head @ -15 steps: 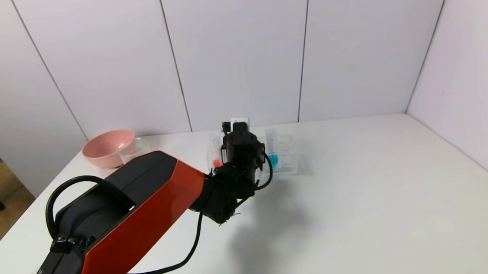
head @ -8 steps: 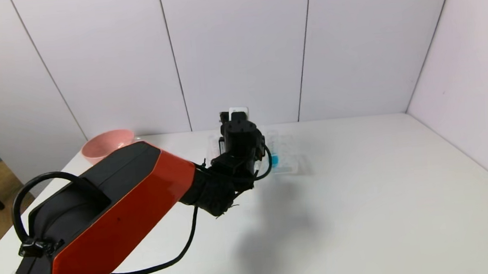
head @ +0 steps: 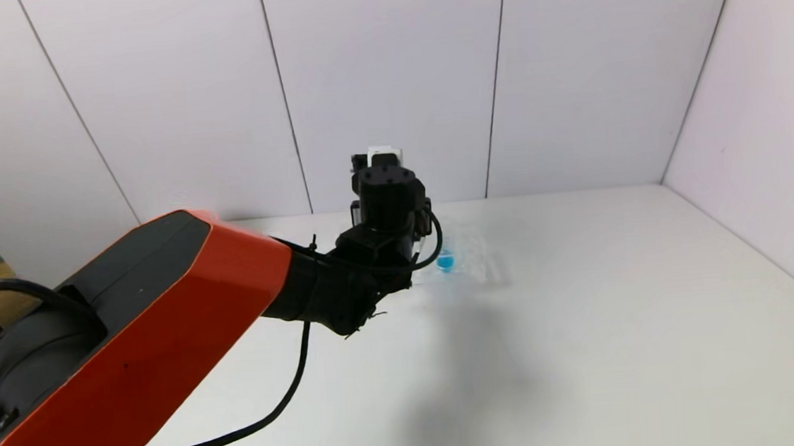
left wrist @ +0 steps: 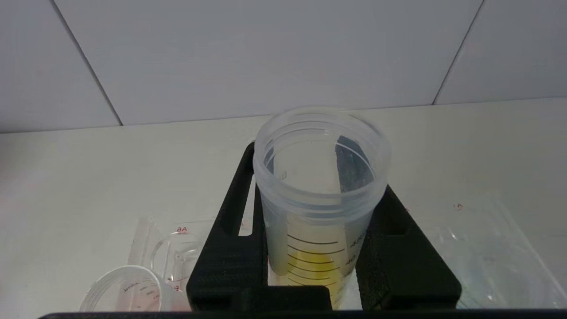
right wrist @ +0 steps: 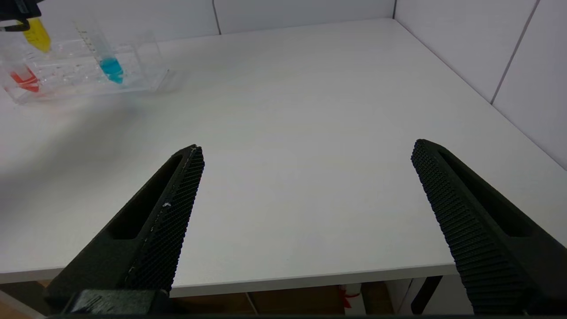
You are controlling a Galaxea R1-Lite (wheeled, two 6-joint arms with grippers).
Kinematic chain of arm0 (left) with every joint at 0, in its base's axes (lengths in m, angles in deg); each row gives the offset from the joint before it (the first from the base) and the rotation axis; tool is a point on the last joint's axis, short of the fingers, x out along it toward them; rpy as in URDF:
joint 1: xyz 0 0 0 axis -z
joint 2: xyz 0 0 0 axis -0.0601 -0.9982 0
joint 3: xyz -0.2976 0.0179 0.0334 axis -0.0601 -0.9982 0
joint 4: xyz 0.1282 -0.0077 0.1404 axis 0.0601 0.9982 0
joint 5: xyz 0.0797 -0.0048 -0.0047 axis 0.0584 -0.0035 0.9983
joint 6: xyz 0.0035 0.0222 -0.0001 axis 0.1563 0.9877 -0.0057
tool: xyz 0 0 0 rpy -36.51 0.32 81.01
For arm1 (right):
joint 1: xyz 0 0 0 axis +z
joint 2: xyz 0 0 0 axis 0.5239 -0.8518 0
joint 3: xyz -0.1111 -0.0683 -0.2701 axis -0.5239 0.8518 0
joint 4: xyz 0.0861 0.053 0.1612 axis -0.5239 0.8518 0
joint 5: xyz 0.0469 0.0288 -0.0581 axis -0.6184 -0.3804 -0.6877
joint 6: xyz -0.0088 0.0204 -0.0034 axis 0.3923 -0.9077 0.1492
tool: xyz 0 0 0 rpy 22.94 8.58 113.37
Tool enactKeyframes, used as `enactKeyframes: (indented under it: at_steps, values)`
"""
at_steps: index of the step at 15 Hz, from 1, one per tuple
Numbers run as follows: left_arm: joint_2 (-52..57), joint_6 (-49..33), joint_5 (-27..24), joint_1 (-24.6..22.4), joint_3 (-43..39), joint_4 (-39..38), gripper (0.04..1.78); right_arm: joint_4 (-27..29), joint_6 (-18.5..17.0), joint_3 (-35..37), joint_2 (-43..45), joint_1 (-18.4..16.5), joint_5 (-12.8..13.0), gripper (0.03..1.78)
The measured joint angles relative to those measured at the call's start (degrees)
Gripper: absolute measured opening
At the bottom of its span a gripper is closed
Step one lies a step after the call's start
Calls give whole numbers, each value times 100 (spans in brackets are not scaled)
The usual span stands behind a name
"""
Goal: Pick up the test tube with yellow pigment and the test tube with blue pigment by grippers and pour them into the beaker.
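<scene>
Our left tool (left wrist: 321,248) is clenched on the slim clear tube of yellow pigment (left wrist: 320,208), held above the clear plastic rack (right wrist: 84,73). The clear blue-pigment tube (right wrist: 106,60) stands in that rack on the white bench (head: 589,321). Our right tool (right wrist: 305,221) hangs released near the bench's front edge.

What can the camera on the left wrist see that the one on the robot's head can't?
Only the left wrist view shows the left gripper shut on the test tube with yellow pigment, its open mouth toward the camera and yellow liquid at the bottom, with another tube's rim beside it. Only the head view shows much of the left arm, and the test tube with blue pigment in the clear rack. Both show the white table and the panelled wall.
</scene>
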Motion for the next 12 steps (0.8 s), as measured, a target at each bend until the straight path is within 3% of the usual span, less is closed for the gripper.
enactKeyframes:
  at_steps: [12]
  values:
    - [844, 6, -16, -88, 6, 664, 54, 0, 0, 0, 0, -2, 0, 171]
